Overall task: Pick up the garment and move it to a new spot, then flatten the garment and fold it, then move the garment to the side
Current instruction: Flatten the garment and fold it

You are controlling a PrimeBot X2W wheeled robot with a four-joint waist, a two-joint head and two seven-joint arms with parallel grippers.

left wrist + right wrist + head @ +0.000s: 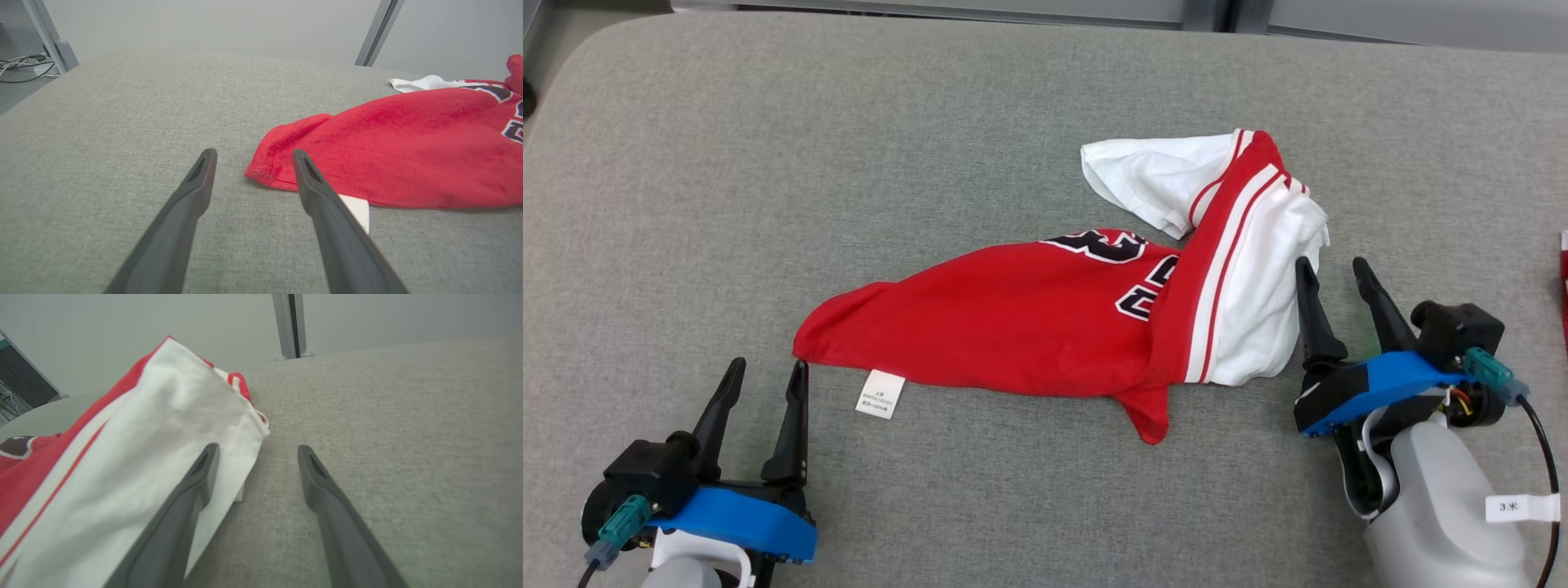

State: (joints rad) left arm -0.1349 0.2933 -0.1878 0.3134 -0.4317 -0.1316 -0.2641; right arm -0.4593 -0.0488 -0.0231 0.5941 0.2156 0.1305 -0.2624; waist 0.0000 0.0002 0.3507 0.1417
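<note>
**Fingers spread wide and empty at both ends of a crumpled jersey**

The fingers [790, 425] of both hands stand as far apart as they go and hold nothing. The left gripper [769, 365] sits low at the near left. The right gripper [1331, 263] sits at the right, a little farther out.

The grey padded table [768, 163] carries the garment [1029, 327], a red jersey with white parts, near its middle and toward the right. The garment lies rumpled and half folded over itself, not flat.

Its long axis runs across the table from the near left to the far right. The narrow red corner [805, 347] points at the left gripper, just beside that gripper's inner fingertip. The bulky end is the white sleeve panel [1250, 302], edged with red stripes. It lies against the right gripper's inner finger; the wrist view does not settle whether cloth and finger touch. A second white flap [1152, 175] sticks out at the far side. A small white label [880, 394] lies on the table under the red edge.

I judge this to be the moment before a two-handed grasp, for lifting or for spreading. Each gripper needs to slide one finger under its end and close on a single layer. After that the two ends want pulling apart along that axis.
</note>
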